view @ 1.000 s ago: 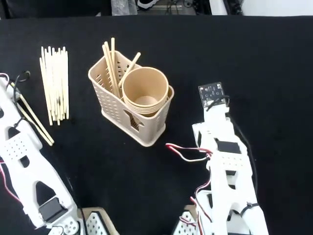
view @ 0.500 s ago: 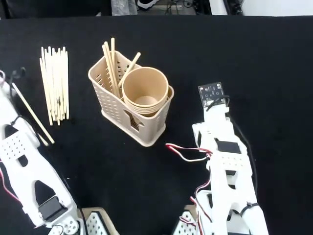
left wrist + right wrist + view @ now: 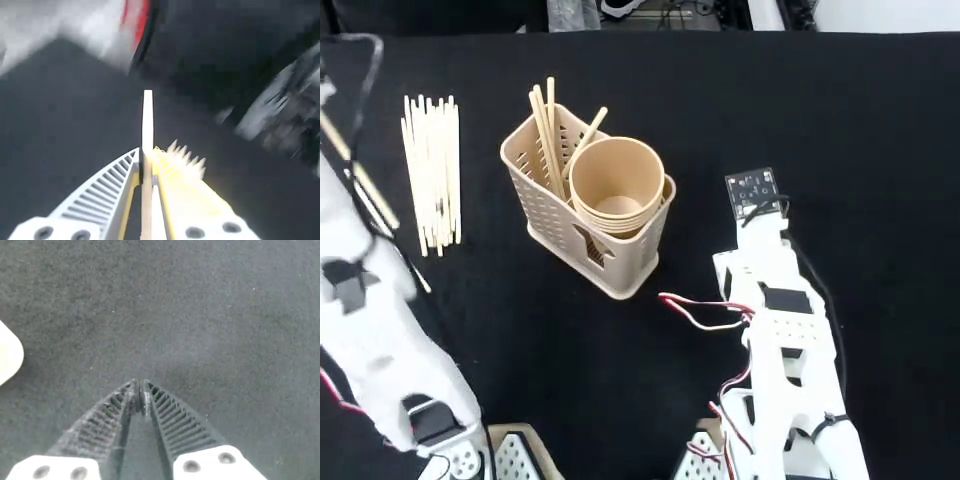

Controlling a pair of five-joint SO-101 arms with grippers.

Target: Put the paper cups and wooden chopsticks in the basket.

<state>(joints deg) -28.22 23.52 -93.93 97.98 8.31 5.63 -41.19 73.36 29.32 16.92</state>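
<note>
A beige slotted basket stands mid-table and holds stacked paper cups and a few wooden chopsticks. A loose pile of chopsticks lies to its left on the black cloth. At the left edge my left arm is raised, and one chopstick slants across it. In the left wrist view my left gripper is shut on that chopstick, which sticks out past the fingertips. My right gripper is shut on nothing, low over the cloth to the right of the basket.
The right arm lies along the table right of the basket, with a red and white cable looping toward it. A pale corner of the basket shows at the edge of the right wrist view.
My left arm has lifted off the table with the chopstick and swung toward the far left corner, looming larger. The right arm, the basket and the pile have not moved.
</note>
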